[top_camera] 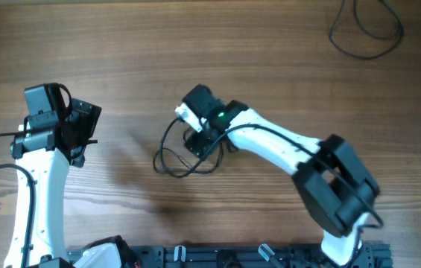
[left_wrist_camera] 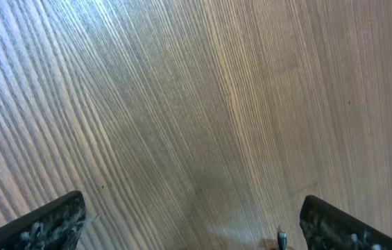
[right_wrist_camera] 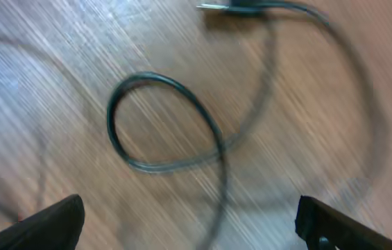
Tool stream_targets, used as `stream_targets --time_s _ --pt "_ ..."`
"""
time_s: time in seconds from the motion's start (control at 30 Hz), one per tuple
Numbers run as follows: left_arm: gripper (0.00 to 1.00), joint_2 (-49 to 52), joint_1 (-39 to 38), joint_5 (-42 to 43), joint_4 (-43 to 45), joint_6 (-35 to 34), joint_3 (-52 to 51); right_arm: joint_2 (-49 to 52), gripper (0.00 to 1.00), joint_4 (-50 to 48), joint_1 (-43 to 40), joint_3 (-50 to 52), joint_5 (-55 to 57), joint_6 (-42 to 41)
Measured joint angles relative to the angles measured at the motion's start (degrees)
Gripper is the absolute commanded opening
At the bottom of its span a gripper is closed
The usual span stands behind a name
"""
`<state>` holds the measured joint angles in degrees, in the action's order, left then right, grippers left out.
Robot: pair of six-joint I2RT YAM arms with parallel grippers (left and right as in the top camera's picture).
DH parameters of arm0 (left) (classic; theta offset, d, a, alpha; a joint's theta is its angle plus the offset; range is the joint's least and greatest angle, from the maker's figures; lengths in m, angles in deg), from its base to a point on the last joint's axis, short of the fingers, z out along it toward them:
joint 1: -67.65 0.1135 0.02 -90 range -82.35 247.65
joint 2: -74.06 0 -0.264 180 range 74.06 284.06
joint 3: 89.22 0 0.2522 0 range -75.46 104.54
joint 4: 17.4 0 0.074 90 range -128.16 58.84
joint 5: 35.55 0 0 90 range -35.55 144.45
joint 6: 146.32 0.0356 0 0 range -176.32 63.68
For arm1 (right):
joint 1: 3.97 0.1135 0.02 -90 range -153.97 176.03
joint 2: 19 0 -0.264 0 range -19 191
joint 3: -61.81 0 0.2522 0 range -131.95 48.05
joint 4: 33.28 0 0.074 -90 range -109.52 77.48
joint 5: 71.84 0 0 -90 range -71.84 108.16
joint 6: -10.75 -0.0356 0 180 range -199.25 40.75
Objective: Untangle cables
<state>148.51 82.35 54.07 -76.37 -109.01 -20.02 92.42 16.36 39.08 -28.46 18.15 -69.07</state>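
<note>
Wooden table (top_camera: 270,74) carries the cables (top_camera: 174,155) as loose thin loops near its middle, and we see our right gripper (right_wrist_camera: 192,226) poised over them, jaws apart, with our left gripper (left_wrist_camera: 196,232) well aside, jaws likewise spread.

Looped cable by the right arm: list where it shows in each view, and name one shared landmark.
Overhead: the looped cable lies mid-frame, just left of the right arm tip.
Left wrist: not in it.
Right wrist: its loop sits mid-frame, ahead of the open right claw; parts further out are blurred.
Shared landmark: the wood-grain table fills the background of all three.
</note>
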Motion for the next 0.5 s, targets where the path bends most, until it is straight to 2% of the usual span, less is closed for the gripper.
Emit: stream_targets --time_s 0.1,0.23,0.33,0.5 --pt "1.0 0.0 0.0 0.0 -0.02 0.0 0.0 -8.52 1.0 2.49 -0.72 -1.18 -6.54 -0.94" --pt "1.0 0.0 0.0 0.04 -0.02 0.0 0.0 -10.01 1.0 2.86 2.25 -0.31 -14.75 -1.14" --pt "1.0 0.0 0.0 0.26 -0.04 0.0 0.0 -6.25 1.0 1.97 5.18 1.49 -13.33 -1.14" --pt "1.0 0.0 0.0 0.28 -0.07 -0.02 0.0 2.47 1.0 -9.16 5.88 2.23 -0.79 -1.14"
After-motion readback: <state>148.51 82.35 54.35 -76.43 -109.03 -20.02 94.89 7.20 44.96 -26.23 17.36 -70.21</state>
